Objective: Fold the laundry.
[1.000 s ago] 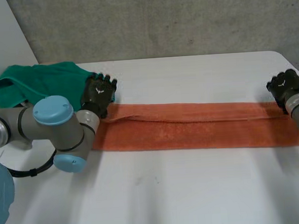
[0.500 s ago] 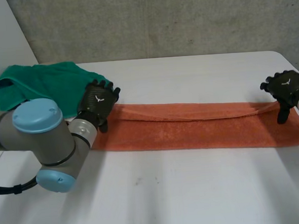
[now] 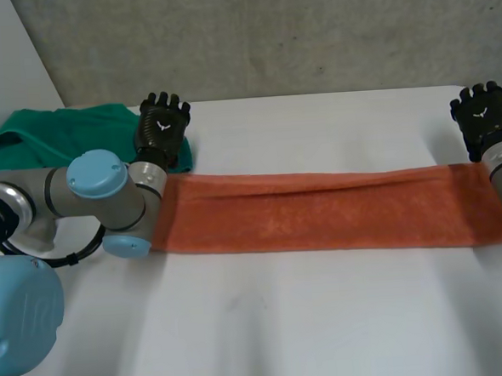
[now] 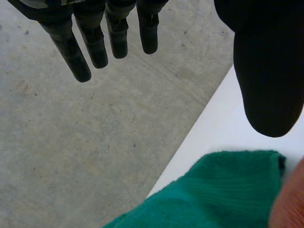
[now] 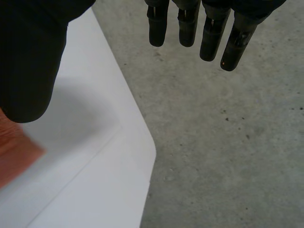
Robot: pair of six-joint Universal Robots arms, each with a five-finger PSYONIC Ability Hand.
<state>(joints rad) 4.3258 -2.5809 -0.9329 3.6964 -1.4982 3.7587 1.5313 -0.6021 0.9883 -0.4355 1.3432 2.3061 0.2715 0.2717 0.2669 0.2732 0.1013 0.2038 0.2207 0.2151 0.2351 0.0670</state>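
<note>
An orange towel (image 3: 321, 213) is laid flat as a long strip across the white table (image 3: 310, 321), its long axis running from the left arm to the right arm. Its right end is seen near the table's right edge, and its left end is covered by the left arm. The left hand (image 3: 164, 129) is held released, fingers straight, beyond the towel's far left corner, by the edge of a green cloth (image 3: 60, 140). The right hand (image 3: 483, 118) is likewise released, past the far right corner. Bare table lies open in front of the towel.
</note>
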